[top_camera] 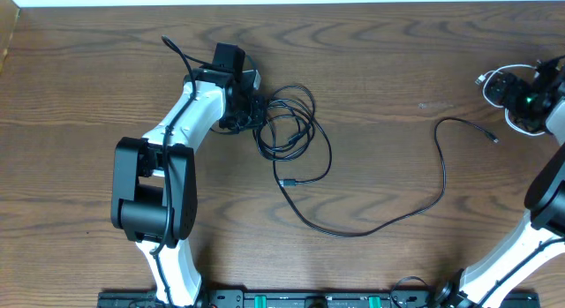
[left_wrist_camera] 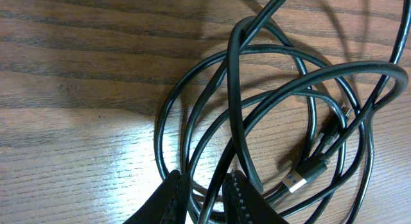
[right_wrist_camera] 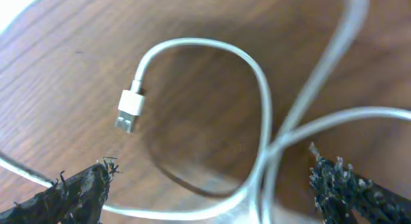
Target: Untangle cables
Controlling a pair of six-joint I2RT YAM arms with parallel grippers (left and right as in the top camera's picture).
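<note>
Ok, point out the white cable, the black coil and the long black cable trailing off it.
white cable (right_wrist_camera: pixel 130 110), right wrist view, on its plug end.
black coil (left_wrist_camera: pixel 229 89), left wrist view, on a thick strand across the loops.
long black cable (top_camera: pixel 353 235), overhead view, on its lowest bend.

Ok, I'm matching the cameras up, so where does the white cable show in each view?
Overhead: white cable at the far right edge, upper part, by the right gripper.
Left wrist: not in it; only the black cable coil.
Right wrist: white cable loops across the middle, plug left of centre.
Shared landmark: the right gripper's open fingers, either side of it.
</note>
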